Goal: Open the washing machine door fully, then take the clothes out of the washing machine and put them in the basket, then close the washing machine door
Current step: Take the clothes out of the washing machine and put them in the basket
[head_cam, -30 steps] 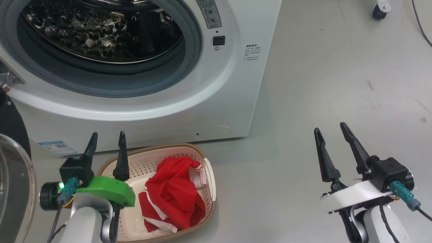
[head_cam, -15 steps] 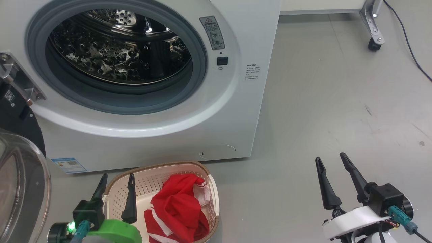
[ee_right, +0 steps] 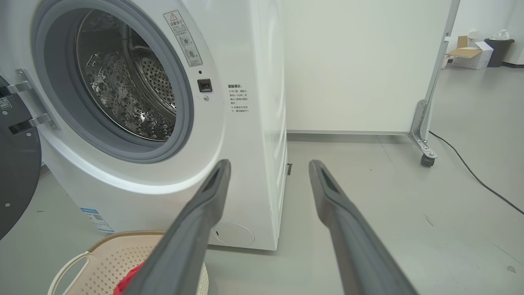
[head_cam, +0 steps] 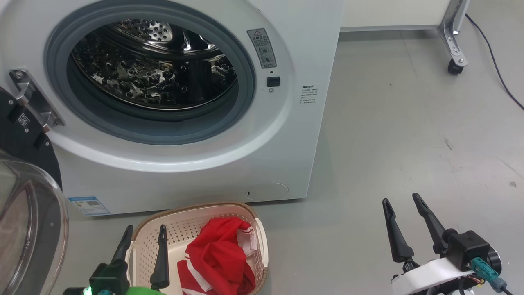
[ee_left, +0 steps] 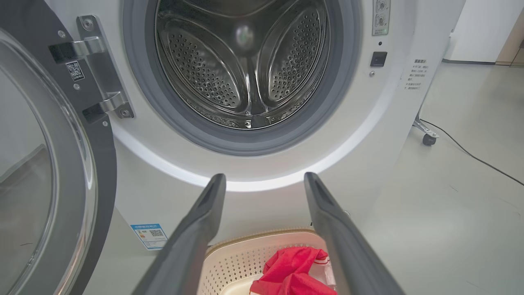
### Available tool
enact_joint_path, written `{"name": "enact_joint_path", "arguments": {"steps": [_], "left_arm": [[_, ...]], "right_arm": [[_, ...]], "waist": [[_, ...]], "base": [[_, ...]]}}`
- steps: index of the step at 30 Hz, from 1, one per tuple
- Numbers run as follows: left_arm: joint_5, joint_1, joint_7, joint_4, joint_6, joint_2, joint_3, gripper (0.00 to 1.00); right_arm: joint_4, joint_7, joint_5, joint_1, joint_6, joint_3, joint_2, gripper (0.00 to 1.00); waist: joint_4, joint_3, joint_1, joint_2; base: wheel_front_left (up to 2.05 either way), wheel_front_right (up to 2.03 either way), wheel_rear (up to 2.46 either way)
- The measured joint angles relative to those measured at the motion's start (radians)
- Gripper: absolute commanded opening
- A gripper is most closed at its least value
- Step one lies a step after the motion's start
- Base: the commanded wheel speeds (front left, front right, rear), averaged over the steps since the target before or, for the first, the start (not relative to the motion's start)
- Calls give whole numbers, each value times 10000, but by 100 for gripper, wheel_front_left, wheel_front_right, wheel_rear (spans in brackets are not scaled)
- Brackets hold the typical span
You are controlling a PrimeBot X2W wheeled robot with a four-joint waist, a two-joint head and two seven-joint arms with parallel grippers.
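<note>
The washing machine [head_cam: 286,135] stands with its door [head_cam: 28,229] swung wide to the left, glass bowl toward me. Its steel drum [head_cam: 151,73] looks bare of fabric, as it does in the left wrist view [ee_left: 245,61]. The red clothes [head_cam: 217,258] lie in the cream basket [head_cam: 180,229] on the floor in front of the machine. My left gripper [head_cam: 145,228] is open above the basket's left end, nothing between its fingers [ee_left: 264,176]. My right gripper [head_cam: 400,198] is open over bare floor to the machine's right [ee_right: 268,163].
A wheeled metal stand leg [head_cam: 452,45] and a black cable [head_cam: 495,61] are at the back right. A white panel [ee_right: 360,61] stands behind the machine. A cardboard box [ee_right: 468,55] and dark bin [ee_right: 495,51] sit far off.
The head camera has tilted up, so the machine, basket and both grippers sit lower in the picture. Both grippers stay open and the clothes stay in the basket.
</note>
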Motion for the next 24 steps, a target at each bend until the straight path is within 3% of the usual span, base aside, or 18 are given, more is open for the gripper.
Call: {"name": "enact_joint_path", "arguments": {"steps": [24], "left_arm": [[276, 558, 102, -1018, 234, 56, -157, 100]], "right_arm": [[-142, 0, -4, 185, -84, 54, 35, 100]], "waist": [[-57, 20, 0, 0]], "base": [[0, 0, 0]]}}
